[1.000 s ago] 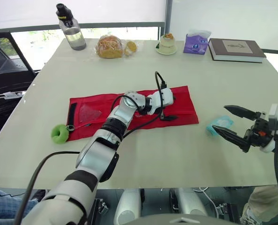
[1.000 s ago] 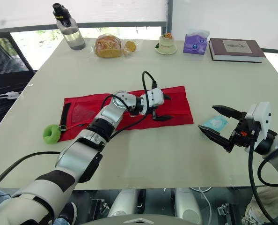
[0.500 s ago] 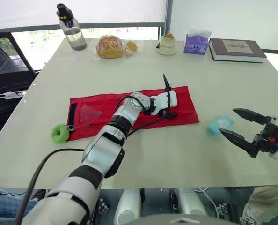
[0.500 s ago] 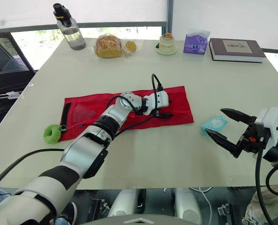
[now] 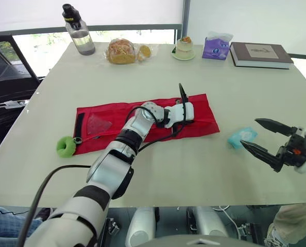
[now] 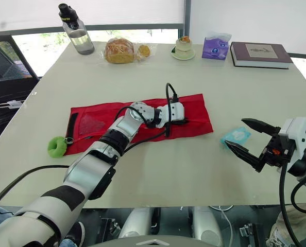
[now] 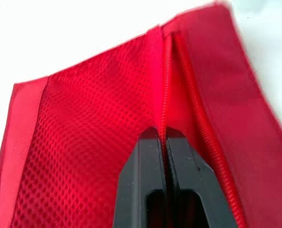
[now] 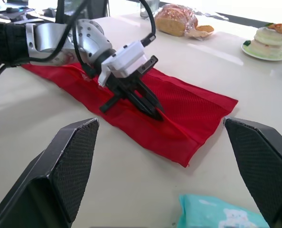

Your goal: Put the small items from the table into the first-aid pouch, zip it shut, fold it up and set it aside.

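Wide open, the right jaws hover above the pale desk (image 5: pixel 184 170) well off the right end of the long red fabric first-aid pouch (image 5: pixel 204 110), nearer the camera than the pouch and holding nothing. A small pale-teal soft packet (image 5: pixel 241 137) lies flat between those jaws and the pouch's right end, near the pouch's near right corner but apart from it. Off the pouch's near left corner sits a round bright-green object (image 5: pixel 66 146), just beside the fabric.

The pouch lies unfolded and flat across the middle of the desk, with a black strap (image 5: pixel 80 125) crossing its left end. Over its right half, the left jaws are pressed down onto the red mesh, closed together with their tips on the zipper line (image 7: pixel 164 102); whether they pinch a zipper pull I cannot tell.

Well beyond the pouch's far edge stands a row of things: a clear plastic bottle with a black cap (image 5: pixel 79 37) past the left end, bread in a clear bag (image 5: pixel 121 51), a small cake on a plate (image 5: pixel 184 48), a purple tissue pack (image 5: pixel 216 46), and a dark hardcover book (image 5: pixel 259 54) past the right end.
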Robot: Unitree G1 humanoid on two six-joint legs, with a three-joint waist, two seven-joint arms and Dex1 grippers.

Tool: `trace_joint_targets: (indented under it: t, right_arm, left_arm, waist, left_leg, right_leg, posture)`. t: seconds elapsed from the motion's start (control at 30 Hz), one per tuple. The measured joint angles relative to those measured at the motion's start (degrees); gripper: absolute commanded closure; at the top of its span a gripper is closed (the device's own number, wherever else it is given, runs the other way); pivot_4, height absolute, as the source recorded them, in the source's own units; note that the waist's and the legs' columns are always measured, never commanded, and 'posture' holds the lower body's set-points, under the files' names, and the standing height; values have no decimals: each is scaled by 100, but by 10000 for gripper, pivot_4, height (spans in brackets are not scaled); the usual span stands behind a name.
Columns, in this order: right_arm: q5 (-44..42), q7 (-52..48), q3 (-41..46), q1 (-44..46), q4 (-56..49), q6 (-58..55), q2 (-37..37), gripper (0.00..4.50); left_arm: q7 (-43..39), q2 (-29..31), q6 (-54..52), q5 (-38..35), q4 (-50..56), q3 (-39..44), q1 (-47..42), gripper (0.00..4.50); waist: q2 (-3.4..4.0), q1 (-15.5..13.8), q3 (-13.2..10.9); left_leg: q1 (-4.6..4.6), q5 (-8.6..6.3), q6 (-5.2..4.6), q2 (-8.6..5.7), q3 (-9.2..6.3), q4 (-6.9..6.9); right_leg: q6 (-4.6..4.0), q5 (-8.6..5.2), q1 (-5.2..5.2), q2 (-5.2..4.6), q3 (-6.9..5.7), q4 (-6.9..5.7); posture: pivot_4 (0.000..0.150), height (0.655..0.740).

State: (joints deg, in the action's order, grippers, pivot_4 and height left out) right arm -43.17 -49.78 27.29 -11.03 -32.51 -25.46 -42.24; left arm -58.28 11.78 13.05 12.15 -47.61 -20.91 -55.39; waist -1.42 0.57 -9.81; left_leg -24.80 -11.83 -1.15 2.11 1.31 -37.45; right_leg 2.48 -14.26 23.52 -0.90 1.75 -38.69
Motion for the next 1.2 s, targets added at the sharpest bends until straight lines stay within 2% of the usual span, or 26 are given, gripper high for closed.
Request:
trace_joint_targets:
  t: [0.23, 0.33, 0.63, 0.9, 1.07, 1.2]
  right_arm:
    - [19, -100, 320, -268, 70, 79, -25, 0]
    - [18, -177, 576, -425, 136, 89, -51, 0]
    - [-140, -1158, 2106, -1277, 463, 103, -499, 0]
    - [-92, -1999, 3419, -1682, 1302, 78, -1050, 0]
    - [6, -2163, 3503, -1623, 1528, 79, -1195, 0]
    - [376, -1934, 2784, -1250, 1531, 333, -1079, 0]
  left_arm:
    - [-625, -94, -546, -111, 1386, -286, 701, 44606]
    - [-634, -98, -673, -110, 1546, -339, 756, 44606]
    - [-58, -254, -689, -109, 621, -196, 322, 44606]
    - [101, -240, -404, -113, -45, -22, 19, 44606]
    - [87, -259, -380, -113, -46, 6, 19, 44606]
    - [86, -300, -381, -113, -52, 12, 23, 44606]
  waist:
    - [1, -19, 0]
    - [1, -24, 1]
    - [4, -48, 2]
    - [3, -11, 2]
    - [2, -12, 1]
    - [2, 4, 1]
  left_leg:
    - [1, 0, 0, 0, -2, 0]
    - [2, 0, 0, -1, -2, -1]
    - [3, 0, 0, -2, -1, -1]
    - [3, -1, 0, 0, -1, 3]
    - [2, -1, 0, -1, -1, 3]
    - [2, -1, 0, -1, -1, 2]
  right_leg:
    - [-12, 7, 0, -1, 2, 0]
    - [-7, 4, -1, -1, 2, 0]
    - [9, -5, -2, 0, 2, 4]
    - [9, -6, -2, 0, 3, 9]
    - [9, -6, -2, 0, 1, 11]
    - [9, -6, -3, 1, 2, 12]
  posture:
    - [1500, 7400]
    - [1500, 7400]
    - [1500, 7400]
    - [1500, 7400]
    - [1500, 7400]
    - [1500, 7400]
